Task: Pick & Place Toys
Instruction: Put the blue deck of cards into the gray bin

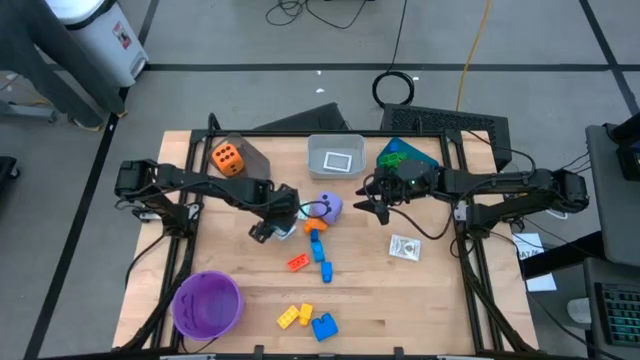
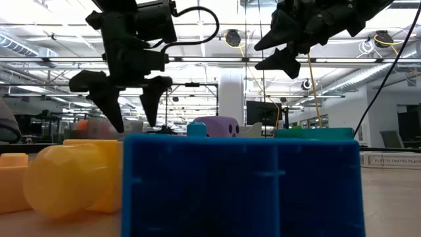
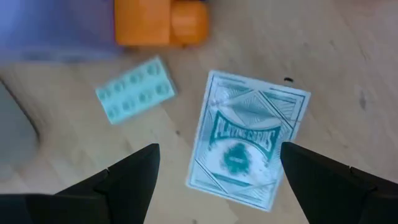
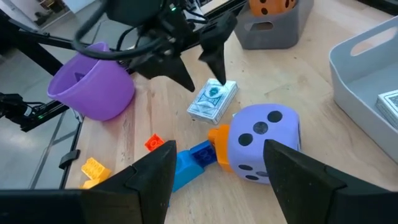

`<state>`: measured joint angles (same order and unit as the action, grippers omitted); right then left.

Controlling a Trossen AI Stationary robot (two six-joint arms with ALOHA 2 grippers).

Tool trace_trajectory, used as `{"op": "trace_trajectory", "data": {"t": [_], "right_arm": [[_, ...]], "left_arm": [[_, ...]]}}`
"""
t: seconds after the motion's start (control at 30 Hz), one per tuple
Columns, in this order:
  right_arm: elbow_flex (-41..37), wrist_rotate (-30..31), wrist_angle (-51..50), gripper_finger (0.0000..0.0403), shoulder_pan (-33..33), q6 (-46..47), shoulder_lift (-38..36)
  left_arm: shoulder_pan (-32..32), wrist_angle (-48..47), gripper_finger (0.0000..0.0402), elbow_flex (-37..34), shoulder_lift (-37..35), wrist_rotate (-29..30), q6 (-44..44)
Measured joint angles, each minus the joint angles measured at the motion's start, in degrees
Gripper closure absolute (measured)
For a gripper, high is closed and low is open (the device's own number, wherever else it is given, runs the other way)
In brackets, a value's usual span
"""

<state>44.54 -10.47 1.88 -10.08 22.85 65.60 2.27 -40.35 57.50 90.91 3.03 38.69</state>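
Note:
A teal-and-white playing-card deck [image 3: 245,146] lies flat on the wooden table. My left gripper [image 3: 219,149] is open just above it, one finger on either side; it also shows in the high view [image 1: 270,226]. A purple dotted die [image 4: 264,140] rests on the table beside an orange brick [image 4: 219,134] and a blue brick [image 4: 189,160]. My right gripper [image 4: 219,149] is open and empty, raised to the right of the die [image 1: 328,208]. A pale teal brick [image 3: 135,89] lies by the deck. An orange die [image 1: 227,158] sits in the grey bin.
A purple bowl [image 1: 207,303] stands near left. A white bin [image 1: 335,155] holds a card deck and a teal bin [image 1: 408,155] holds green toys at the far edge. Red [image 1: 297,263], yellow [image 1: 293,315] and blue [image 1: 324,326] bricks and a whitish pack [image 1: 405,247] lie about.

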Motion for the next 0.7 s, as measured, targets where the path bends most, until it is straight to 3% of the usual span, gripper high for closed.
{"op": "trace_trajectory", "data": {"t": [0.5, 0.7], "right_arm": [[0.0, -0.2, -0.1, 0.017, -0.1, 0.5, 0.0], [0.0, -0.3, -0.5, 0.017, -0.1, 0.5, 0.0]], "left_arm": [[-0.1, 0.2, 0.0064, 0.3, 6.4, -0.8, 10.7], [0.0, -1.5, 0.0064, 0.2, 6.5, -4.5, 13.4]]}}
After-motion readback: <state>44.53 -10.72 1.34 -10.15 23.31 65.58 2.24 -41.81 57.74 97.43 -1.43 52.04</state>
